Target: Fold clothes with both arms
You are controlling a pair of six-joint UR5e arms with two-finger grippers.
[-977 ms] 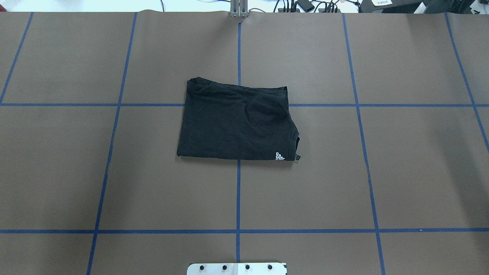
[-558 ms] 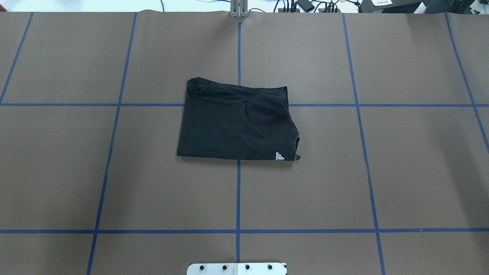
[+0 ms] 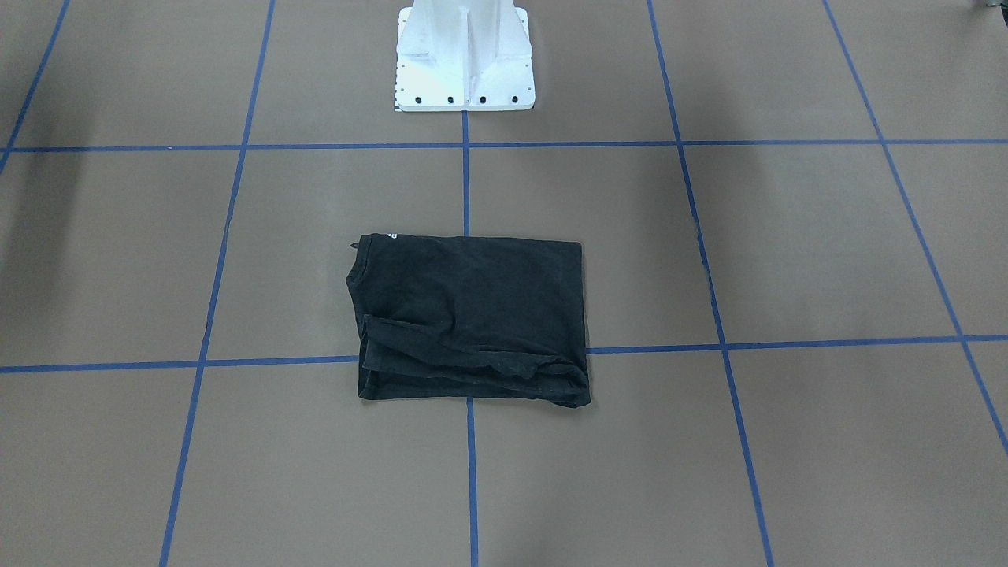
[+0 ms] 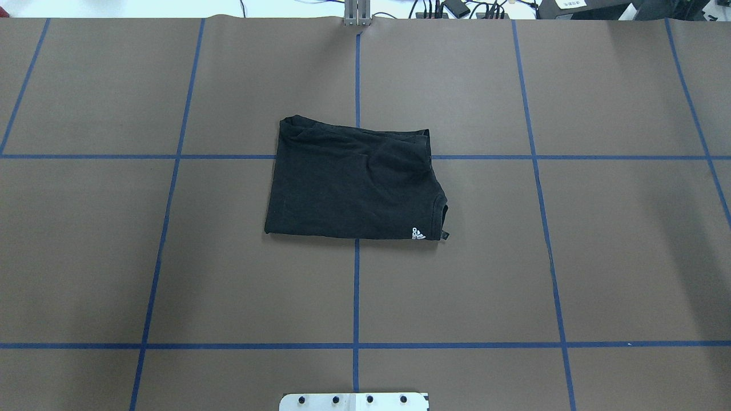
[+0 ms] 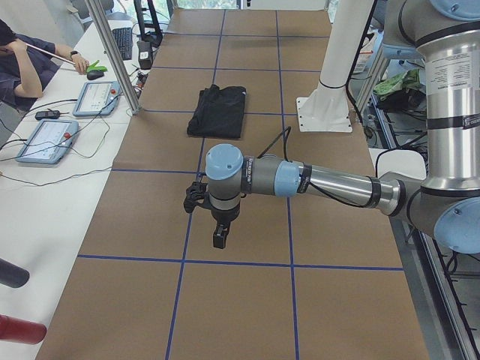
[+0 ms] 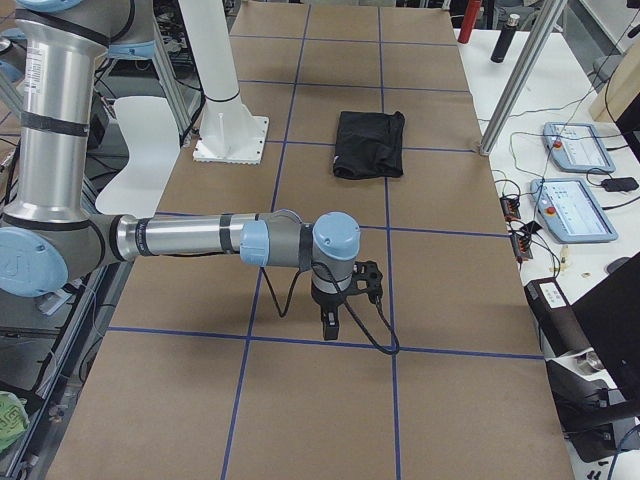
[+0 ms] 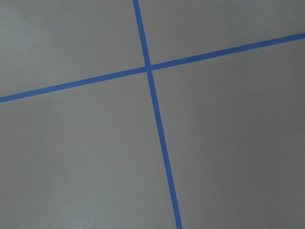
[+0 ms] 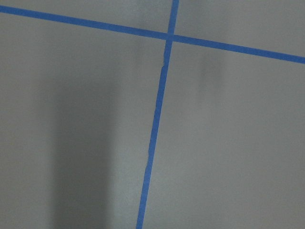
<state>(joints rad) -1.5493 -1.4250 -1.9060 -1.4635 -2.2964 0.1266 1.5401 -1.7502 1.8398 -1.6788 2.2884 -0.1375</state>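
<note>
Overhead exterior: folded black fabric T-shirt (image 4: 354, 182) flat on brown paper-covered table (image 4: 171, 257) | we place it between left pincer (image 5: 217, 238) and right pincer (image 6: 330, 326), well apart from both, neither clearly nearer | open or closed: we cannot tell

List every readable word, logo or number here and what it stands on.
Nothing reads clearly.
On the T-shirt: white three-bar logo at one corner, lettering too small.
On the left arm: printed sticker on its upright tube, blurred.
On the right arm: printed sticker too, blurred.
</note>
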